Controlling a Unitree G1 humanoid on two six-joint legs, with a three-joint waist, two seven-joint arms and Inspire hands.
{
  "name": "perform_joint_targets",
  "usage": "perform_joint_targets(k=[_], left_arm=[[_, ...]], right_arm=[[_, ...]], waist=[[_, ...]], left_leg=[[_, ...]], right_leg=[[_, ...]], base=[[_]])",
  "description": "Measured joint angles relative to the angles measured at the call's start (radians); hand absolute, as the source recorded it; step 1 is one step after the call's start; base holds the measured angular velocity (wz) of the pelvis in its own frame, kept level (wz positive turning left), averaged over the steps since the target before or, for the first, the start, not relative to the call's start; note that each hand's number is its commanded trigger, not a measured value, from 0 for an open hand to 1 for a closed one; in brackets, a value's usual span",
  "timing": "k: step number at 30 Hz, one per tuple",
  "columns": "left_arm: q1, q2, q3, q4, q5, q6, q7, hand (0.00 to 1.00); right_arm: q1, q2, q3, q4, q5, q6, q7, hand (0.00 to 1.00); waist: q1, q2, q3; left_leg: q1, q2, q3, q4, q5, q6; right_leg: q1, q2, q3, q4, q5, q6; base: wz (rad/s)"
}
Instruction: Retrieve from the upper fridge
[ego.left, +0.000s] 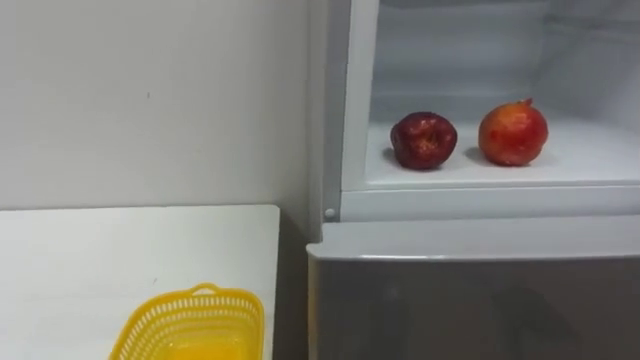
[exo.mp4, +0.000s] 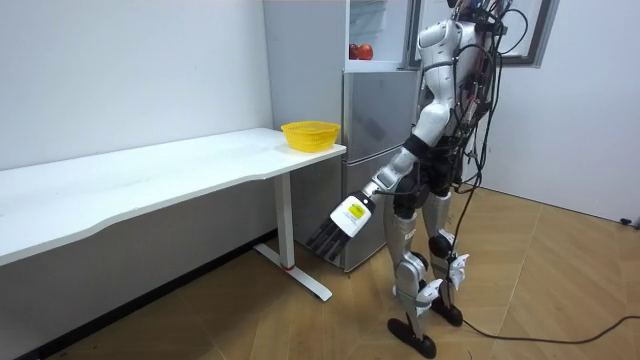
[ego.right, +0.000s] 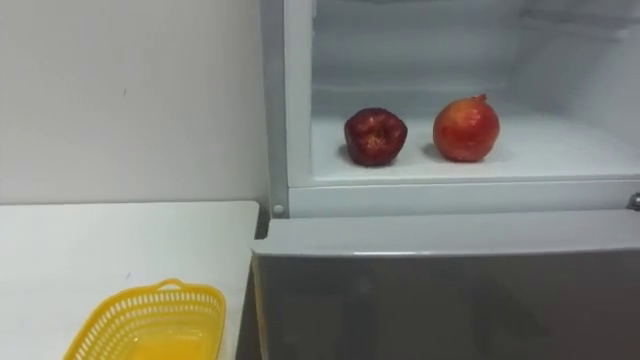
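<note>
Pomegranate (ego.left: 513, 132) and apple (ego.left: 423, 140) sit apart near the shelf (ego.left: 600, 160) edge; left hand (exo.mp4: 346, 217) hangs, fingers straight.

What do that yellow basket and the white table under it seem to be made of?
The yellow basket looks like moulded plastic: one even bright colour, a wall pierced by a regular lattice of small holes, and a smooth, thick rim. The white table seems to be a laminated or painted board with a smooth, matte top and no visible grain. What lies under that coating cannot be told.
</note>
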Motion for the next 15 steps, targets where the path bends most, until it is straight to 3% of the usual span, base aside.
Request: perform_joint_targets(k=[4, 9, 13, 15], left_arm=[[0.024, 0.0, -0.006, 0.137, 0.1, 0.002, -0.089, 0.0], [0.025, -0.001, -0.068, 0.197, 0.151, 0.043, -0.169, 0.0], [-0.014, 0.004, -0.107, 0.24, 0.175, 0.053, -0.215, 0.0], [-0.028, 0.005, -0.112, 0.247, 0.215, 0.059, -0.238, 0.0]], right_arm=[[-0.002, -0.009, -0.006, -0.237, -0.064, -0.008, -0.035, 0.0], [-0.002, -0.013, 0.04, -0.509, -0.09, -0.019, -0.078, 0.0], [-0.01, -0.047, 0.122, -0.672, -0.153, -0.04, -0.076, 0.0], [-0.02, -0.053, 0.133, -0.717, -0.203, -0.04, -0.069, 0.0]], waist=[[-0.01, 0.013, 0.0037], [-0.011, 0.006, 0.0051], [-0.011, -0.011, 0.0066], [-0.01, -0.012, 0.0034]], left_leg=[[0.0, 0.0, 0.016, -0.001, 0.002, 0.001], [-0.013, 0.0, 0.025, 0.002, 0.002, 0.002], [-0.02, 0.0, 0.025, 0.011, 0.003, 0.002], [-0.025, 0.0, 0.025, 0.011, 0.002, 0.002]], right_leg=[[-0.008, 0.0, 0.023, -0.001, 0.0, 0.0], [-0.025, -0.002, 0.024, 0.0, 0.0, 0.0], [-0.024, -0.003, 0.025, 0.0, 0.0, 0.0], [-0.03, -0.002, 0.026, 0.003, 0.0, 0.0]], base=[[-0.11], [-0.05], [0.03], [-0.02]])
